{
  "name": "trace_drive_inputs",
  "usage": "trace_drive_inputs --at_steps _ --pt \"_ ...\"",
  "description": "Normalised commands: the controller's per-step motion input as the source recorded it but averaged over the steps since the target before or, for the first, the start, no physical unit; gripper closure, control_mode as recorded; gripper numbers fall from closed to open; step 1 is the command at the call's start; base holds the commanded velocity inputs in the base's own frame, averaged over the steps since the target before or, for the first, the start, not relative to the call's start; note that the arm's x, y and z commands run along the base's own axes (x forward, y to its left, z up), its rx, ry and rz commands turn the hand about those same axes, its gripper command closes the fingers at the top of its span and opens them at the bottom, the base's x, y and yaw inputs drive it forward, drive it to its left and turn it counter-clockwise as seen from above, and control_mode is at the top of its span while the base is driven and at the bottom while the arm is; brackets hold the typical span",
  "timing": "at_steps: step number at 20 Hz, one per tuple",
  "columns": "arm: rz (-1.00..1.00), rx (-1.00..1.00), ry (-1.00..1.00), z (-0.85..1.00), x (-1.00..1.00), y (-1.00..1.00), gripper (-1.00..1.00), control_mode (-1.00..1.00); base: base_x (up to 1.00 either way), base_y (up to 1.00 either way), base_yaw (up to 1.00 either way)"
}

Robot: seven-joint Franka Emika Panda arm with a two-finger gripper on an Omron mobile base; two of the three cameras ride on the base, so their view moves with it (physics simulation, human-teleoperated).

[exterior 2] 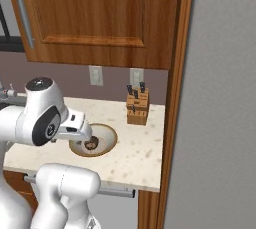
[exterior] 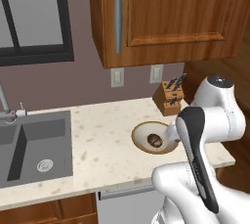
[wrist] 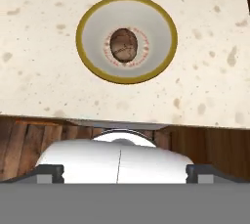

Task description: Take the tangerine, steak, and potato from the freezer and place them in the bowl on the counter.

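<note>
we see the potato (wrist: 123, 45) lying in the bowl (wrist: 91, 16) at the upper middle of the hand view, on the bench (wrist: 44, 76). our claw (wrist: 119, 173) stands apart, empty. we judge the tangerine and steak come next, from the freezer (exterior 2: 220, 103).

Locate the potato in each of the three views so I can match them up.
Left base view: the potato lies in the middle of the bowl, right of centre, beside the arm.
Right base view: it sits in the bowl, left of centre, partly behind the arm.
Hand view: it is in the bowl's centre, in the upper half.
Shared landmark: the knife block on the counter behind the bowl.
</note>
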Motion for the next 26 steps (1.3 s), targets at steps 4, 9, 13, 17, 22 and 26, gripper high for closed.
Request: trace_drive_inputs --at_steps 4,9,13,17,22,26 --pt "-0.07 0.0 -0.09 0.86 -0.4 0.0 -1.0 -1.0 0.0 0.0 0.0" --pt "0.0 0.0 -0.13 0.57 -0.42 0.0 -1.0 -1.0 0.0 0.0 0.0" --pt "0.0 0.0 -0.09 0.51 -0.5 0.0 -1.0 -1.0 0.0 0.0 0.0" --pt "0.0 0.0 -0.08 0.22 -0.42 0.0 -1.0 1.0 -0.2 0.0 0.01" --pt "0.0 0.0 0.0 0.0 0.0 0.0 -1.0 1.0 -0.99 -0.28 0.0" --pt "0.0 0.0 0.0 0.0 0.0 0.0 -1.0 1.0 -0.92 -0.6 -0.02"
